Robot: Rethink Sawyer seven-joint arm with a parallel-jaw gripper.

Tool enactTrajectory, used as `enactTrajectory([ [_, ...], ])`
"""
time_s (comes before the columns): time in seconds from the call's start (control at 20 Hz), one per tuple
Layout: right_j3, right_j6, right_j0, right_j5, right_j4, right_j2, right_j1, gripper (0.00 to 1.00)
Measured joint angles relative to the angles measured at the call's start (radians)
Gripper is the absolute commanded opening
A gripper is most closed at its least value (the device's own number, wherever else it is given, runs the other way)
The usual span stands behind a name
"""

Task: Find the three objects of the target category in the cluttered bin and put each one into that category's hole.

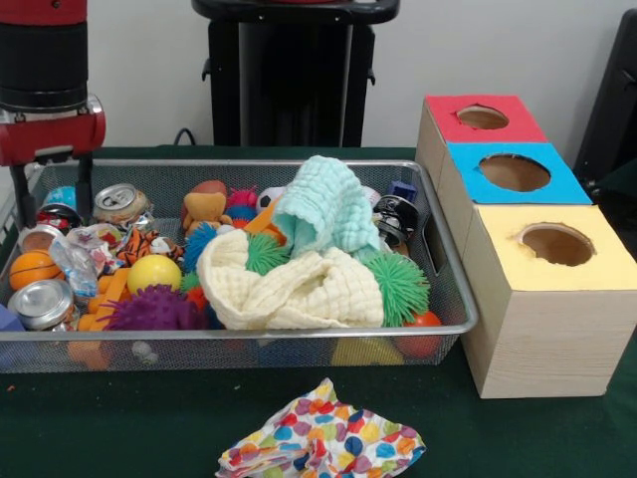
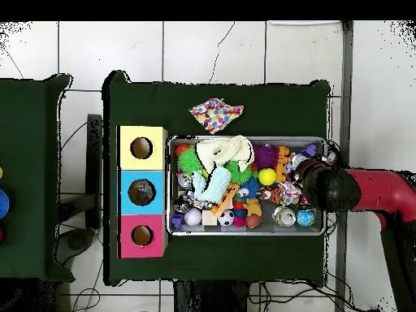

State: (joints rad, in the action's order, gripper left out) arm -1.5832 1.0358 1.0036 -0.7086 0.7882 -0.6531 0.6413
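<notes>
The wire mesh bin point(image 1: 438, 299) sits on the green table point(image 1: 119, 428) and serves as the landmark. The end effector point(image 1: 52, 199) hangs over the bin's left end in the front view, its 2 thin black fingers point(image 1: 20, 194) spread apart with nothing between them, tips down among the clutter near a crushed can point(image 1: 119, 202) at the bin's back left. In the overhead view the arm point(image 2: 382, 195) comes in over the bin's right end.

Inside the bin, a cream cloth point(image 1: 289, 289) lies heaped in the middle front, and a mint-green cloth point(image 1: 323, 204) drapes behind and partly over it. A green spiky ball point(image 1: 401, 287) rests against the cream cloth toward the bin's right end, and a purple spiky ball point(image 1: 149, 311) lies at the front left beside a yellow ball point(image 1: 153, 271). A small basketball point(image 1: 32, 267) and another can point(image 1: 42, 304) lie at the bin's far left. A brown plush toy point(image 1: 204, 211) sits toward the back.

Just right of the bin stand 3 boxes in a row, each with a round hole: a yellow-topped box point(image 1: 597, 264) nearest the front, a blue-topped box point(image 1: 557, 184) behind it, and a red-topped box point(image 1: 528, 124) at the back.

Outside the bin, in front of it on the table, lies a crumpled polka-dot cloth point(image 1: 320, 443).
</notes>
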Motion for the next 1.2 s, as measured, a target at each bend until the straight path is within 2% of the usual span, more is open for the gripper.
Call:
enactTrajectory([
  [0.45,0.000,0.000,-0.004,0.003,0.001,0.000,-0.030,1.00],
  [1.2,0.026,0.000,-0.018,0.047,0.008,0.000,-0.125,1.00],
])
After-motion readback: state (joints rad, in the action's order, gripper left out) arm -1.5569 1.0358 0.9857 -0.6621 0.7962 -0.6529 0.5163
